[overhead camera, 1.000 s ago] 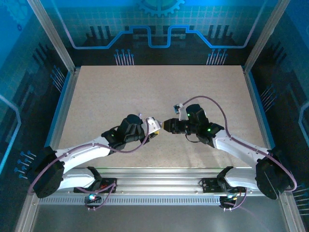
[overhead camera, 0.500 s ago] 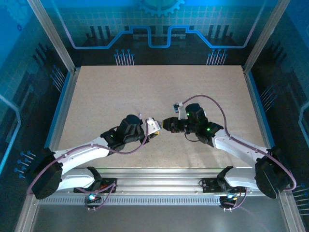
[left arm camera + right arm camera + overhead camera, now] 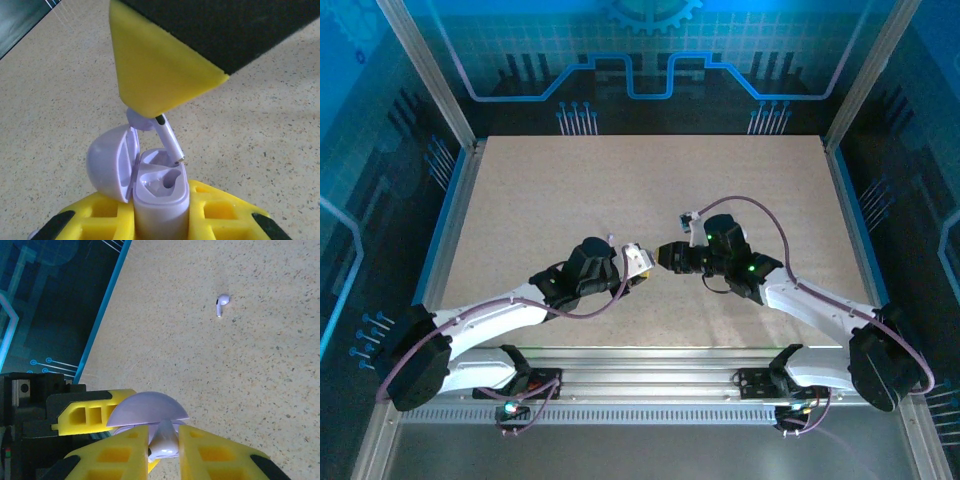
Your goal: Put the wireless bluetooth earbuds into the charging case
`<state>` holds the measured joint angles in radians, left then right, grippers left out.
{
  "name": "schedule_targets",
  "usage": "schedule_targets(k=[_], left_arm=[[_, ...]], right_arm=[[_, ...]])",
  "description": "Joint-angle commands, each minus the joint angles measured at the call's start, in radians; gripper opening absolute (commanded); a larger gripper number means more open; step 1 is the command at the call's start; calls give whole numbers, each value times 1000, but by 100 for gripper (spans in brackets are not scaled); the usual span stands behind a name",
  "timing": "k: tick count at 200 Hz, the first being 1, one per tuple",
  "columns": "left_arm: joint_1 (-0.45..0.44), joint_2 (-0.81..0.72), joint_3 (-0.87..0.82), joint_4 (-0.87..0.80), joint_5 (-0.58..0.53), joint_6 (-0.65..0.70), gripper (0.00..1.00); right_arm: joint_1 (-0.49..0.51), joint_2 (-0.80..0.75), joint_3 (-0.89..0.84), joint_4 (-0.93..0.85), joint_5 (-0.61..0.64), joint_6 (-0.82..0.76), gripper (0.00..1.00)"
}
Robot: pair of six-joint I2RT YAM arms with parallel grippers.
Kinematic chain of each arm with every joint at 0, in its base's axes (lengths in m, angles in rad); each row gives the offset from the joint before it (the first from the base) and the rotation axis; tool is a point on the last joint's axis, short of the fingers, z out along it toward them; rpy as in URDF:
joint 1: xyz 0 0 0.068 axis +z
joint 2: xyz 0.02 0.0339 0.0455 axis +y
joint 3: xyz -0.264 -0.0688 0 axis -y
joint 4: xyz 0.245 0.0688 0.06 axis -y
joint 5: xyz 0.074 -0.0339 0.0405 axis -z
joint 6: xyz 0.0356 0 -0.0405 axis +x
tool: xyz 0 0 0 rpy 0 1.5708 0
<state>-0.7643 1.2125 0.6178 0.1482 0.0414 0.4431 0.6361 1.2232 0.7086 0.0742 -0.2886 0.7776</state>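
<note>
Speckled beige surface (image 3: pixel 60 90) lies under me as my right pincer (image 3: pixel 164 439) pinches a lavender earbud (image 3: pixel 167 139), its stem tip just at the mouth of the open charging case (image 3: pixel 160 197) that my left pincer (image 3: pixel 160 222) clamps upright, lid (image 3: pixel 107 165) swung aside. The socket I can see looks empty, so I judge nothing seated yet: this bud must go down, and a second lavender earbud (image 3: pixel 222 304) lies well apart on the surface.

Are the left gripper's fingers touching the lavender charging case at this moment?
Touching. The left wrist view shows the charging case wedged between the left gripper's yellow fingers, with no gap on either side.
</note>
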Motion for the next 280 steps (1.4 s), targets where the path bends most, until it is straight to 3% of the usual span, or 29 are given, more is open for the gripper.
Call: schedule_targets(k=[1, 149, 280], left_arm=[[-9, 7, -4, 44, 7, -34, 15], [-9, -13, -64, 244, 44, -183, 15], [-9, -25, -55, 267, 57, -193, 15]], right_arm=[[16, -35, 1, 22, 40, -13, 22], [42, -94, 9, 38, 106, -84, 22], [53, -74, 6, 46, 112, -87, 22]])
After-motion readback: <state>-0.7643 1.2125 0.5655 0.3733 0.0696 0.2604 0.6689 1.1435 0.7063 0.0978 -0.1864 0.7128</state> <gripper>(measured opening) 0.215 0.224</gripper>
